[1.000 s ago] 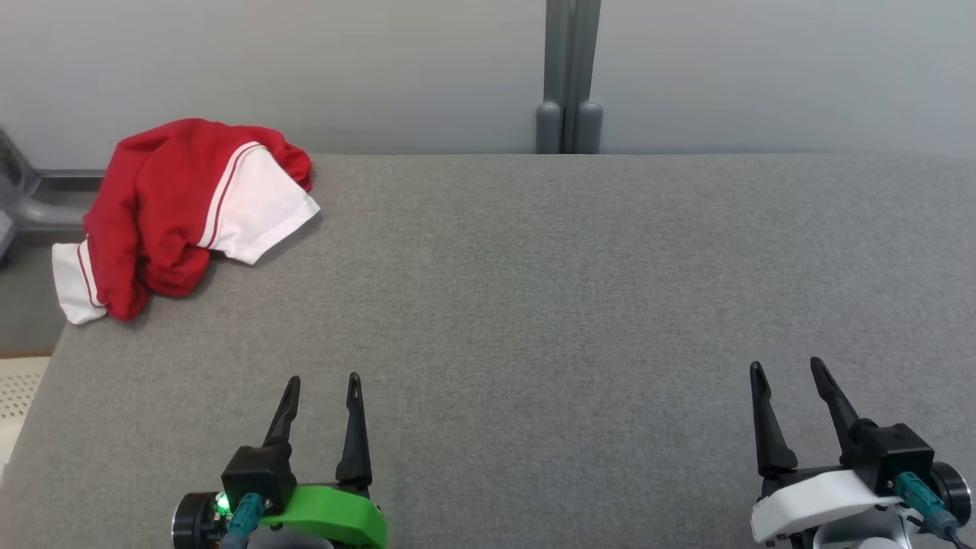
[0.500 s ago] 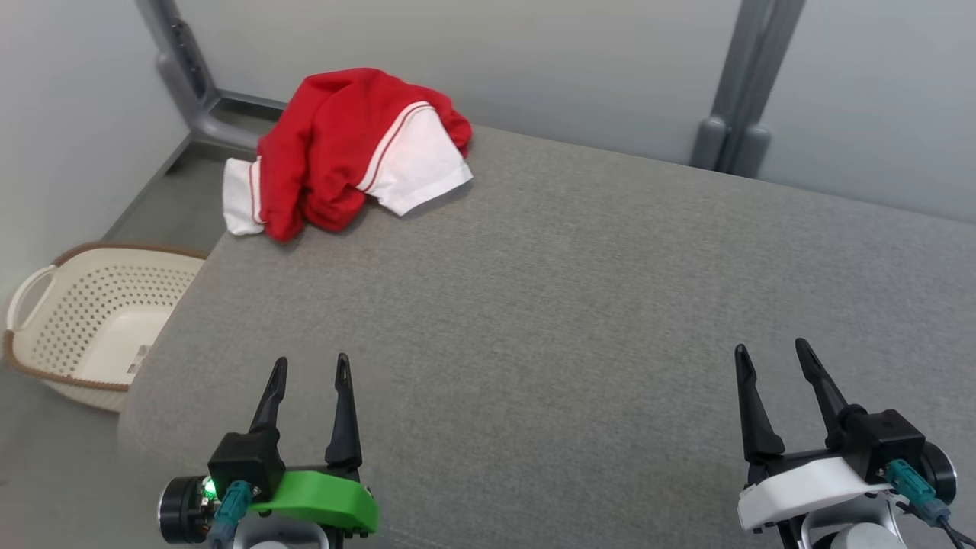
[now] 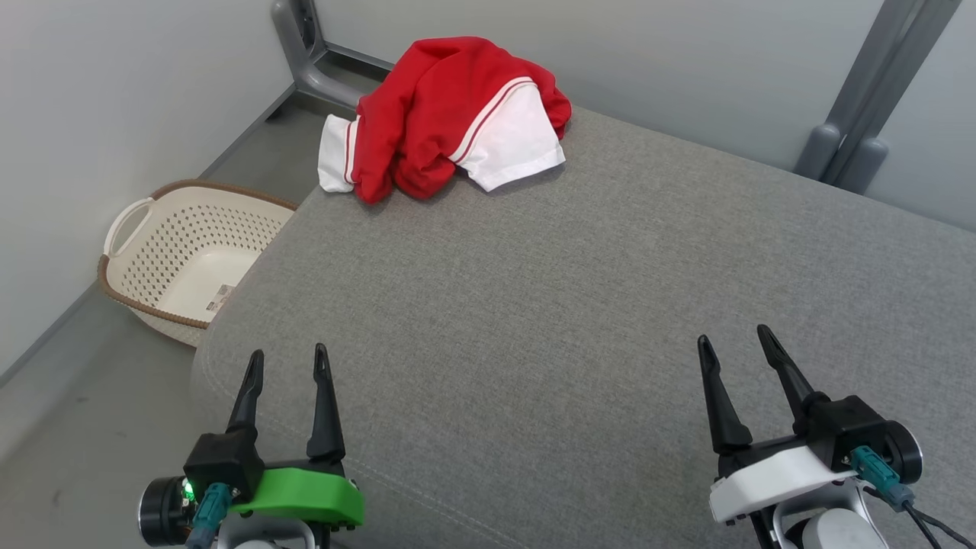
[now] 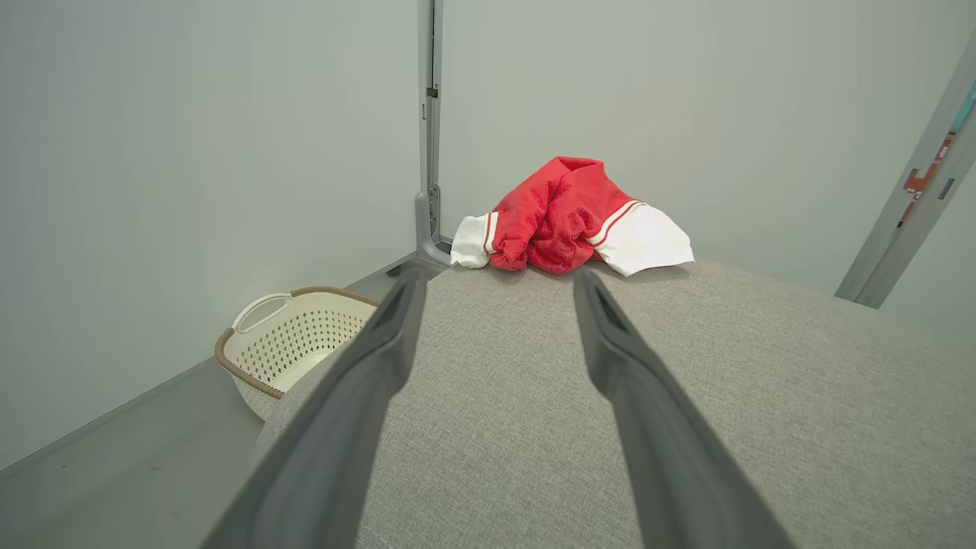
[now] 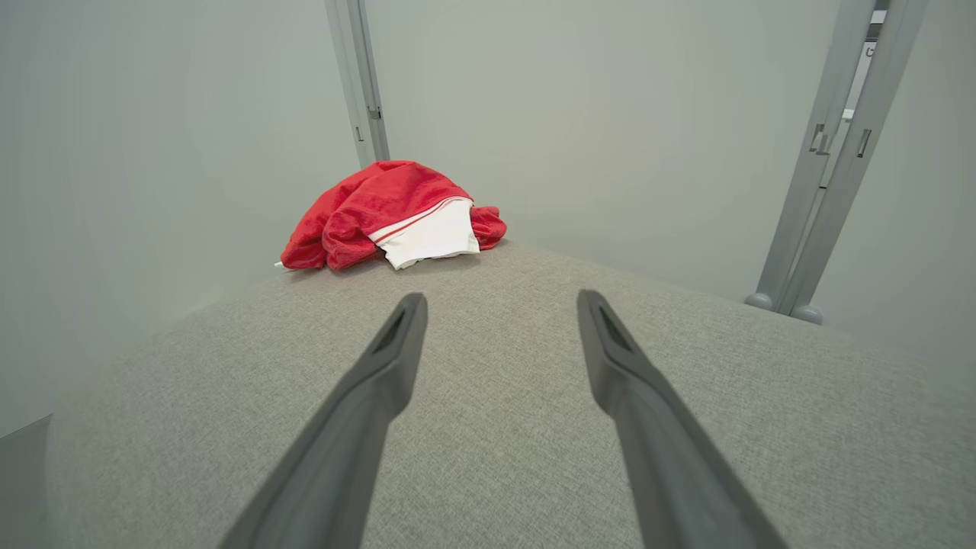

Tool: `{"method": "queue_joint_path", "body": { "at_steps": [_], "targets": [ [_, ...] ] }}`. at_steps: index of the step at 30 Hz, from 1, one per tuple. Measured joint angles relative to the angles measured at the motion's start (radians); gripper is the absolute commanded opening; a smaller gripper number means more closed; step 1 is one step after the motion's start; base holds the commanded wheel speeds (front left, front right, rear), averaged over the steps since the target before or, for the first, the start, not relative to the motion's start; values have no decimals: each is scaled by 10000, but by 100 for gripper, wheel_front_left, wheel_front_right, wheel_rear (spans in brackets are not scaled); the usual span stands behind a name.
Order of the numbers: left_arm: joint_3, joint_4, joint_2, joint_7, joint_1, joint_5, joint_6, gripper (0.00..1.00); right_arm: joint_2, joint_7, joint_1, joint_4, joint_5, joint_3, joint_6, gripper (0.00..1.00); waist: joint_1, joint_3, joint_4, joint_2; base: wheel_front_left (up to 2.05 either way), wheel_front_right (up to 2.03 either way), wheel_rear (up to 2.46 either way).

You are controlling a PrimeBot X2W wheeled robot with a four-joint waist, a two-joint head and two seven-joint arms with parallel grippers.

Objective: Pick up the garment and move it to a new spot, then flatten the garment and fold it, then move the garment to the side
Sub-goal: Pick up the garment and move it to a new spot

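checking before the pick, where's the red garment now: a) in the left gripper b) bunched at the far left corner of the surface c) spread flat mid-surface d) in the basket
b: the garment lies crumpled at the far left corner of the grey surface, apart from the basket.

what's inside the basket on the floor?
In the basket, bare perforated walls and bottom, plus a small label on the bottom. The table corner covers the basket's right side, so that strip can't be checked.
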Motion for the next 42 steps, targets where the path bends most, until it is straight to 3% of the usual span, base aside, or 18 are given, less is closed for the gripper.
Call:
{"method": "queue_joint_path", "body": {
  "at_steps": [10,17,22,28,35,42],
  "targets": [
    [123,-29,-2,2,127,-136,-61,100,2,0,198,-209,35,-267,0,100,0,-32,-17,0,0,0,0],
    [1436,-1003,40,2,-542,-529,-224,100,6,0,-246,-805,-629,-293,2,100,0,276,-205,0,0,0,0],
    [2337,-1080,1028,-2,-2947,-155,-815,100,10,0,-765,-1074,-1189,-343,4,100,0,805,-581,0,0,0,0],
    [2366,773,2324,608,-6212,54,-1417,100,6,0,-1293,-1344,-1570,-351,4,100,0,1745,-1274,0,0,0,0],
    [2027,3605,2635,1689,-8414,-336,-1950,100,-8,0,-1682,-1634,-1728,-466,4,100,0,3126,-2263,0,0,0,0],
    [1718,5942,2782,2600,-8990,-715,-2199,100,-8,0,-2028,-1885,-1787,-600,4,100,1,4442,-3093,0,0,0,0]
  ]
}}
